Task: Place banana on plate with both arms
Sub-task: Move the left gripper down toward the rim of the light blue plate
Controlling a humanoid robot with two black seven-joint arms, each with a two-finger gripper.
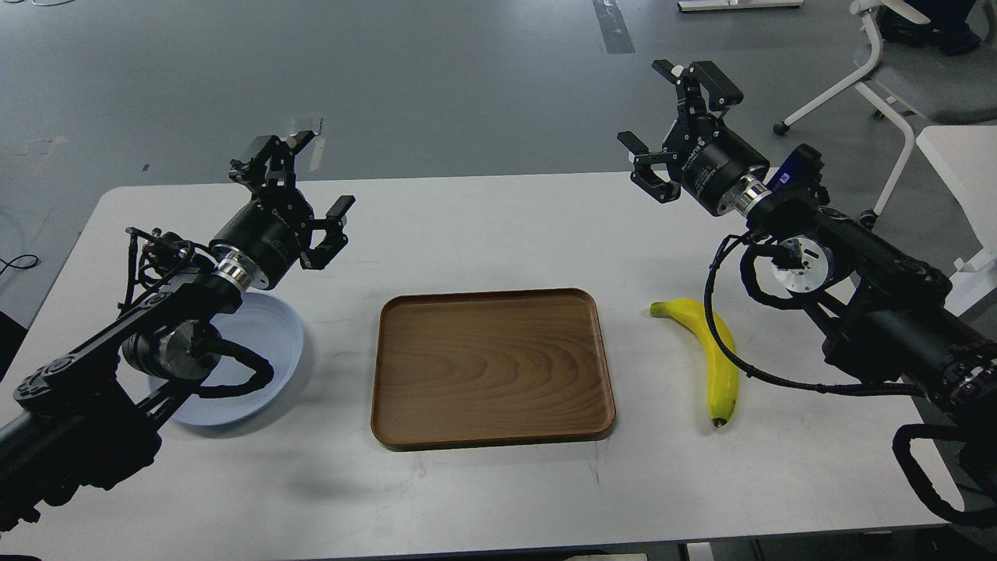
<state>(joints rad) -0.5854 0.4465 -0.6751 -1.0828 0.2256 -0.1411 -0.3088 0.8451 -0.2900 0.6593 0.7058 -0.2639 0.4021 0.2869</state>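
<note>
The yellow banana [713, 354] lies on the white table [498, 234] right of centre, dark tip toward me. The pale blue-grey plate [269, 343] sits at the left, partly hidden under my left arm. My left gripper [300, 191] is open and empty, raised above the table just beyond the plate. My right gripper [674, 113] is open and empty, held high over the table's far edge, well beyond the banana. A cable of my right arm crosses in front of the banana.
A brown wooden tray [492, 366] lies in the middle of the table between plate and banana. A white office chair [896, 70] stands on the floor at the back right. A second white table edge [962, 167] shows at the far right.
</note>
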